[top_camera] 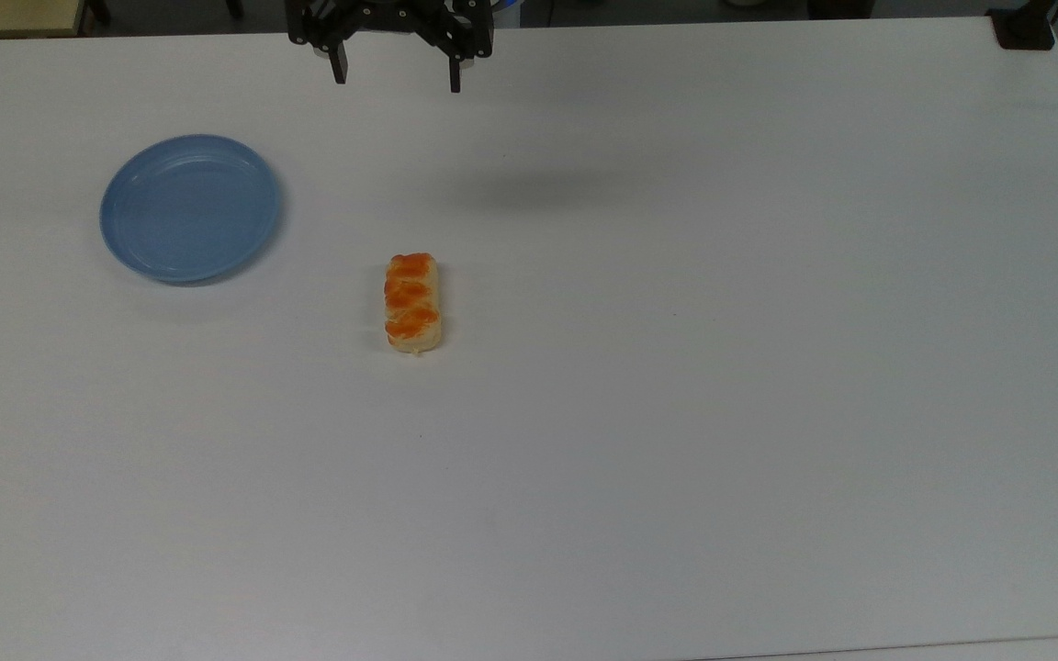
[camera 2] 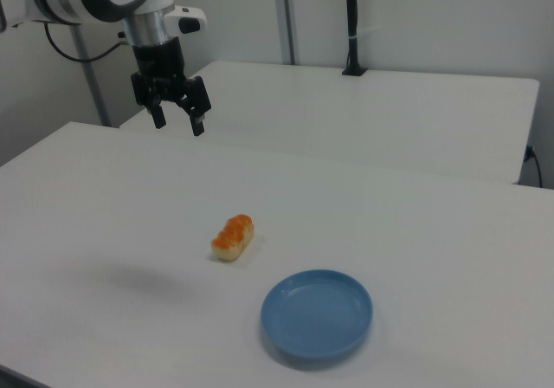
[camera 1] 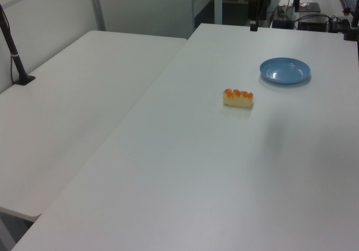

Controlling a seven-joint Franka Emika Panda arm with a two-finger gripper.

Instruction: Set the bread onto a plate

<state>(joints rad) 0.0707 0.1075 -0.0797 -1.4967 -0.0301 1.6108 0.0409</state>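
The bread, a small pale-yellow loaf with an orange glazed braided top, lies on the white table near its middle; it also shows as the bread and the bread. The round light-blue plate sits empty at the top view's left, apart from the loaf, also seen as the plate and the plate. My gripper hangs open high over the table's far edge in the top view, well away from both; in the right view the gripper holds nothing.
A second white table adjoins on the left view's left, with a black post clamped at its edge. A black clamp sits at the top view's upper right corner. Equipment and cables stand beyond the far edge.
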